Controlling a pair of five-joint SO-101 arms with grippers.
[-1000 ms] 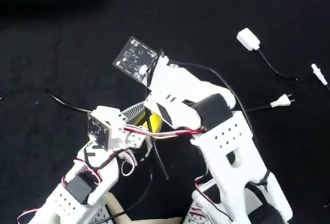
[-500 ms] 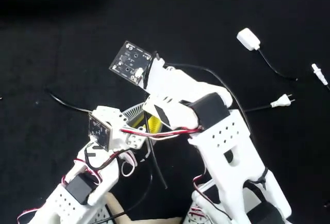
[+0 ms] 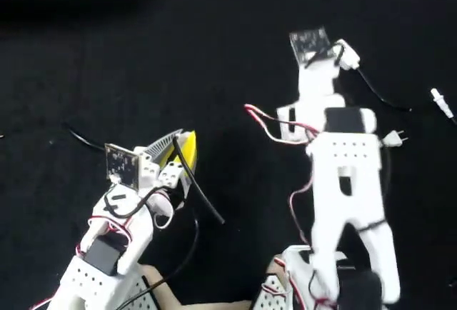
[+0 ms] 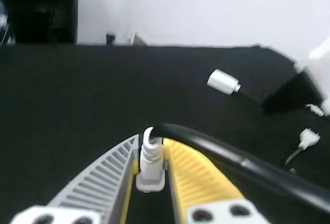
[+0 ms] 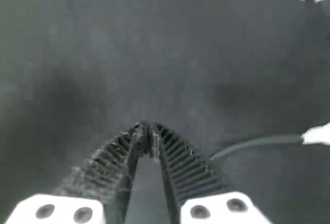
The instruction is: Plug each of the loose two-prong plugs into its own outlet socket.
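Observation:
My left gripper [image 4: 152, 140] is shut on a white plug [image 4: 149, 164] that stands between its grey and yellow fingers, and a black cable [image 4: 242, 162] runs off from the plug. From above, this gripper [image 3: 184, 138] sits low at the table's left of centre. My right gripper [image 5: 149, 131] is shut with nothing in it, above bare black cloth. The right arm [image 3: 343, 160] stretches toward the far right, its wrist next to a white block-shaped socket [image 3: 344, 53] on a cable. A loose two-prong plug [image 3: 391, 138] lies right of that arm.
A small white connector [image 3: 441, 101] lies near the table's right edge. The black cable [image 3: 200, 192] trails from my left gripper toward the front. The table [image 3: 143, 53] is covered in black cloth. The socket [image 4: 223, 81] and two-prong plug [image 4: 308, 137] lie ahead in the left wrist view.
The right arm has swung from above the left gripper at the centre over to the far right, beside the white socket. The left gripper has shifted a little left, still holding its plug.

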